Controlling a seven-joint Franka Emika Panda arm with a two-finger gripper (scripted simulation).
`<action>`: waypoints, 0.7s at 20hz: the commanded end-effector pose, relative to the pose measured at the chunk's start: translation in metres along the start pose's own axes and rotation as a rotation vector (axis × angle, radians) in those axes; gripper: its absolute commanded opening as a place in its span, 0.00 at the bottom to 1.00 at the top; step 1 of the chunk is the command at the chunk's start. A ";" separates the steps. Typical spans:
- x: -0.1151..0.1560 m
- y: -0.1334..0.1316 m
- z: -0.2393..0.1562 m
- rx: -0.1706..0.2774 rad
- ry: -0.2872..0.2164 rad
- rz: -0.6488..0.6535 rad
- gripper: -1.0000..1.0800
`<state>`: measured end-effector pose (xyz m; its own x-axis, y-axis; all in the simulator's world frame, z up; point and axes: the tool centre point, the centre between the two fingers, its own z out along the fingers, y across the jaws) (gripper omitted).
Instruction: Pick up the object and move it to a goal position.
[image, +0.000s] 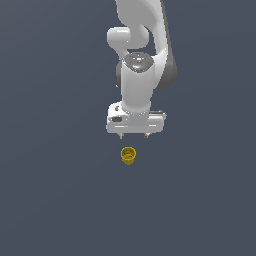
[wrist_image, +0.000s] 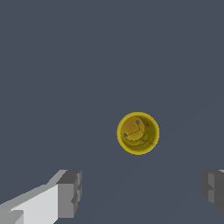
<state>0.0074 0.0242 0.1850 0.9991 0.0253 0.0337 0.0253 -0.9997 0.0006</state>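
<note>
So, count with me: you have one arm (image: 142, 55), one end effector (image: 133, 135) and one cup (image: 128, 155); nothing else sits on the dark grey desk (image: 50, 200). The cup is small and mustard yellow, standing upright with its mouth facing up; in the wrist view you look straight down into the cup (wrist_image: 138, 133) and see its rolled rim as a bright ring, with a darker floor inside carrying two tiny blue dots. The arm is white with grey joints and comes down from the top of the exterior view, wrist pointing at the desk; the end effector is spread wide, its two short fingertips (image: 120, 134) poking out under the white hand and holding nothing. In the wrist view the end effector (wrist_image: 142, 192) shows as two grey pads (wrist_image: 70, 192) well apart at the picture's edges, and the gap between them is far wider than the cup. In the exterior view the cup lies just below the fingertips, apart from them and touching neither; sideways it falls between the two, a little nearer the one on the exterior view's left. In the wrist view the cup sits off the line joining the pads, so it is not between them; how high the end effector hangs above the desk you cannot tell from these renders.
</note>
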 end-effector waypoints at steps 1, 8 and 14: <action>0.000 0.000 0.001 0.000 0.000 -0.001 0.96; 0.004 0.005 0.018 -0.002 -0.007 -0.047 0.96; 0.009 0.014 0.052 -0.001 -0.020 -0.132 0.96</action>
<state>0.0174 0.0132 0.1429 0.9908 0.1339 0.0172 0.1338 -0.9910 0.0050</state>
